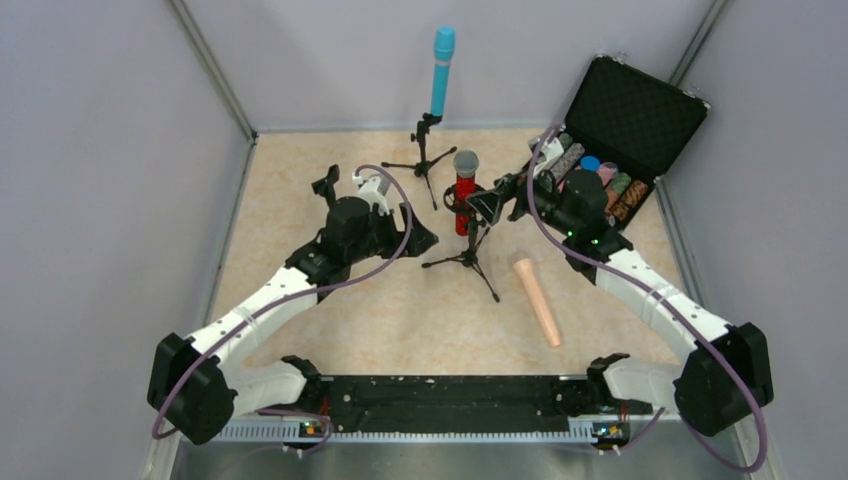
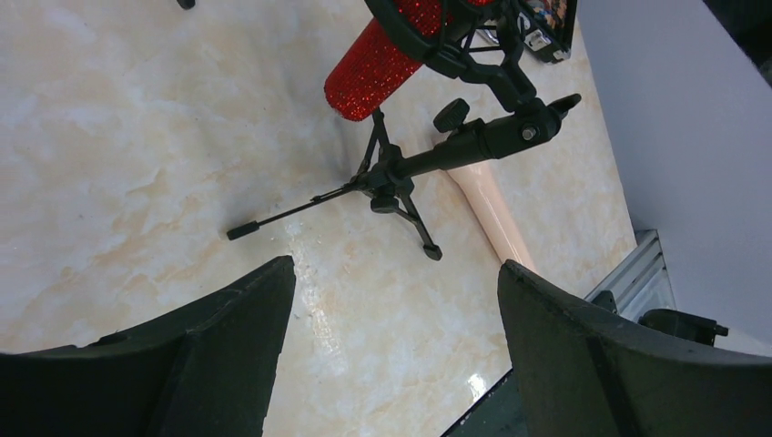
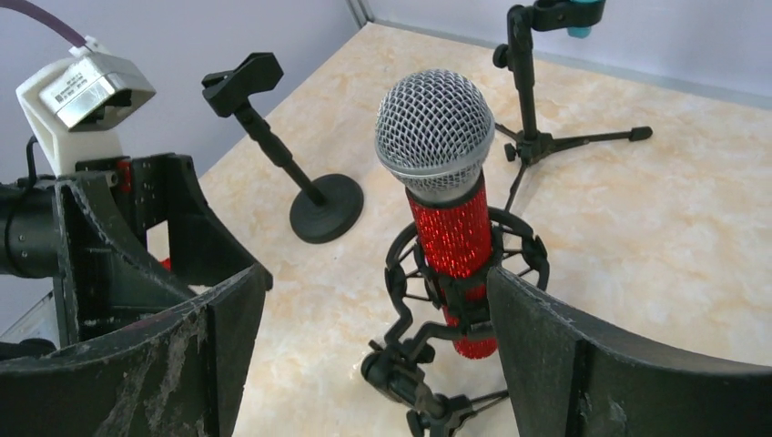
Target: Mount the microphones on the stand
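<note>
You had the right fingers (image 3: 592, 364) open and empty, just beside the red microphone (image 1: 465, 195), which stood upright in the tripod stand (image 1: 468, 258) mid tabletop (image 1: 300, 180). Left fingers (image 2: 228, 346) were open, empty. Teal-blue microphone (image 1: 441, 70) sat in the far stand (image 1: 424, 150) by the far edge; peach microphone (image 1: 537, 300) lay flat right of centre.

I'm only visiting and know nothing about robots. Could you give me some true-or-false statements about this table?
1. The red microphone stands upright in the front stand. True.
2. The peach microphone is clipped into a stand. False: it lies flat on the table.
3. The teal microphone sits in the back stand. True.
4. The black case is shut. False: its lid stands open.
5. The right gripper is clamped on the red microphone. False: its jaws are open.
</note>
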Robot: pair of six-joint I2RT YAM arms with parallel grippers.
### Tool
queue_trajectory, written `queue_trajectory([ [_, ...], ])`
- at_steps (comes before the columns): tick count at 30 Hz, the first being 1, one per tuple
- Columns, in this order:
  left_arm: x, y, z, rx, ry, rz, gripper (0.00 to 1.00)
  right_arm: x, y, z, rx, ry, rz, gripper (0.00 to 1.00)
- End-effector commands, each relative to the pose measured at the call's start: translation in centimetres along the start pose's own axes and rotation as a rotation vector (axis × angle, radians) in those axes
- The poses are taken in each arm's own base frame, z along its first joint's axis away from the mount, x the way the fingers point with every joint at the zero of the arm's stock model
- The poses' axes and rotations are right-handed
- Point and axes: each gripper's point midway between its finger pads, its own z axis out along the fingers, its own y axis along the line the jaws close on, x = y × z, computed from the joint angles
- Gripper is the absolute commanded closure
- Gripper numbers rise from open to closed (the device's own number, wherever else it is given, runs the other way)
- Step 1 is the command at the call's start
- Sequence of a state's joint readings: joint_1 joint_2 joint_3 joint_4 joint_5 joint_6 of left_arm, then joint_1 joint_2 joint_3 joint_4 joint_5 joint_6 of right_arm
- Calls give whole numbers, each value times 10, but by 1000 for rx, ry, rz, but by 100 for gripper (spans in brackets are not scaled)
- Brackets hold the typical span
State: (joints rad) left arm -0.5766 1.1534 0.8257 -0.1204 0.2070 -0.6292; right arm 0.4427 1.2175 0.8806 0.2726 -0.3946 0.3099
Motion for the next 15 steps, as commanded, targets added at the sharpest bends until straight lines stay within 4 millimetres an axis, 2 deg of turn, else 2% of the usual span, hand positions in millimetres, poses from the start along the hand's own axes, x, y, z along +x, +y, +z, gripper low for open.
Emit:
queue_trajectory([
  [1,-30,-9,-5,23,-135,30,14,-6,1,-22,19,-17,34,11],
  [6,-39,-13,-7,30,-166,38,14,8,-8,-32,62,30,103,11],
  [9,-52,-20,-12,49,-216,55,14,15,-17,-35,107,56,159,11],
  [15,-75,-21,-31,20,-344,86,13,23,-34,-40,176,80,205,11],
])
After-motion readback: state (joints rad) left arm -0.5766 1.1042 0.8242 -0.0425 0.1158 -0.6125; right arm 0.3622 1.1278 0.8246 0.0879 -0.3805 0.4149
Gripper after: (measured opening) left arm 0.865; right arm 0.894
